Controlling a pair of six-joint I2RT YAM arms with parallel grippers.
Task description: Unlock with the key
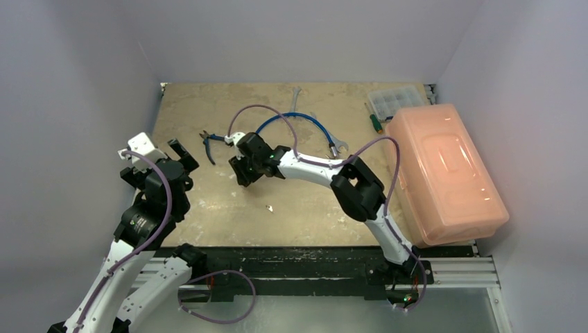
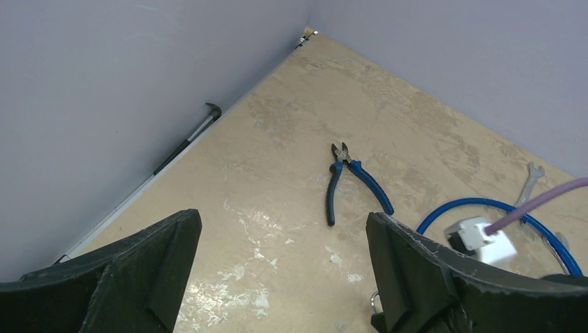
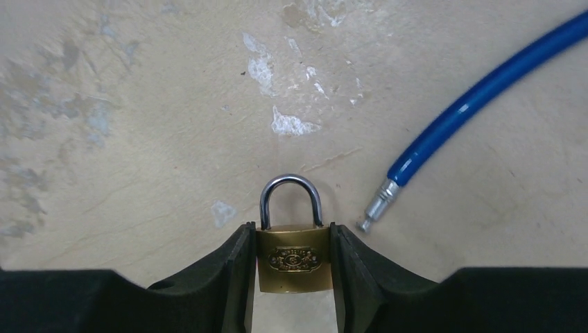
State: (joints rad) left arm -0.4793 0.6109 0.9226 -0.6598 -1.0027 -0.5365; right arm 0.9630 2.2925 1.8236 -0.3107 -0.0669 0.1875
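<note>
Holding padlock for unlocking | left gripper: jaws apart, empty, left of padlock | right gripper: clamped on padlock body, shackle seated | key: lying loose, untouched, near padlock, bases' side | next, likely: left gripper fetches key; calls for fine flat pinch

key: speck at centre of overhead view, shape too small to tell.
padlock: both sides covered by right gripper's fingers.
blue cable: cut by upper right edge.

The padlock is brass (silver shackle), the hose blue.
</note>
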